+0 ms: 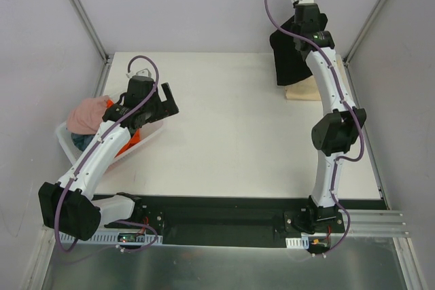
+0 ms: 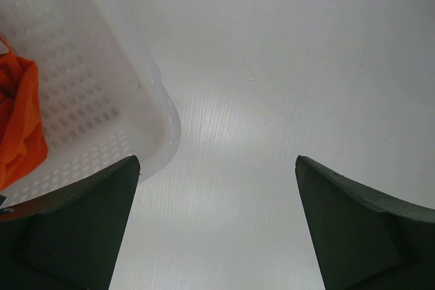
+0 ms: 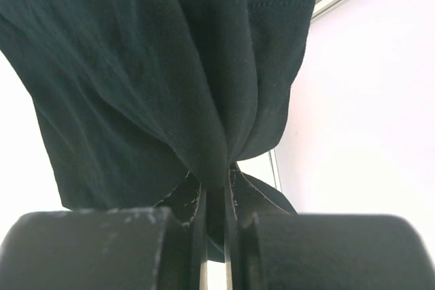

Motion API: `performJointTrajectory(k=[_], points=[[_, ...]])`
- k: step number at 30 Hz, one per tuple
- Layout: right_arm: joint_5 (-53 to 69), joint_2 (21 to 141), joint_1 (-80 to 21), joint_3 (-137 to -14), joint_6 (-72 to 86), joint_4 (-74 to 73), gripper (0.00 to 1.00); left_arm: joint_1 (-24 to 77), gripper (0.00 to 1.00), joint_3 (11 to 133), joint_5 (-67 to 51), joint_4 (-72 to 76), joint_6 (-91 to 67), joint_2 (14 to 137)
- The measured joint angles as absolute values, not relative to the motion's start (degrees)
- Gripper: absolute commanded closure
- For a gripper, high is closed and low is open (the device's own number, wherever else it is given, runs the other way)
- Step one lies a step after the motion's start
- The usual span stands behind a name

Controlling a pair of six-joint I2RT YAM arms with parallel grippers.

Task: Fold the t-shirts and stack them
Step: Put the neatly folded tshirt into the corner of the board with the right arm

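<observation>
My right gripper [image 1: 297,34] is shut on the black t-shirt [image 1: 289,59] and holds it hanging above the far right of the table; in the right wrist view the gripper [image 3: 216,185] pinches a bunch of the black cloth [image 3: 143,79]. A tan board lies on the table under it. My left gripper [image 1: 168,103] is open and empty beside the basket; in the left wrist view the gripper [image 2: 217,168] hovers over bare table. A pink t-shirt [image 1: 87,113], an orange one [image 1: 130,139] and a grey-blue one [image 1: 83,142] lie in the basket. The orange cloth [image 2: 19,123] also shows in the left wrist view.
The white plastic basket [image 1: 146,137] stands at the table's left edge; its perforated wall and rounded corner [image 2: 160,110] show in the left wrist view. Grey walls with metal posts [image 1: 80,11] close in the table at the back and sides.
</observation>
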State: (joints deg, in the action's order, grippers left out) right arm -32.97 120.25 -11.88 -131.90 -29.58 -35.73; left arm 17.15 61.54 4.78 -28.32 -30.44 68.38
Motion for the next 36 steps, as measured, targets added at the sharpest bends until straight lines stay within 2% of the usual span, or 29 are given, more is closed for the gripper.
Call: performJointTrajectory(k=[17,36], points=[[-33.1,123.7,-7.4,-131.9,-27.0,-36.8,0.98,17.1,0.01,61.8,4.8,-28.4,-30.5,71.3],[-23.9,134.6,1.2,-133.0,-23.0,-32.9,0.91,17.1,0.01,64.4,4.6,-28.6,-30.4,75.9]])
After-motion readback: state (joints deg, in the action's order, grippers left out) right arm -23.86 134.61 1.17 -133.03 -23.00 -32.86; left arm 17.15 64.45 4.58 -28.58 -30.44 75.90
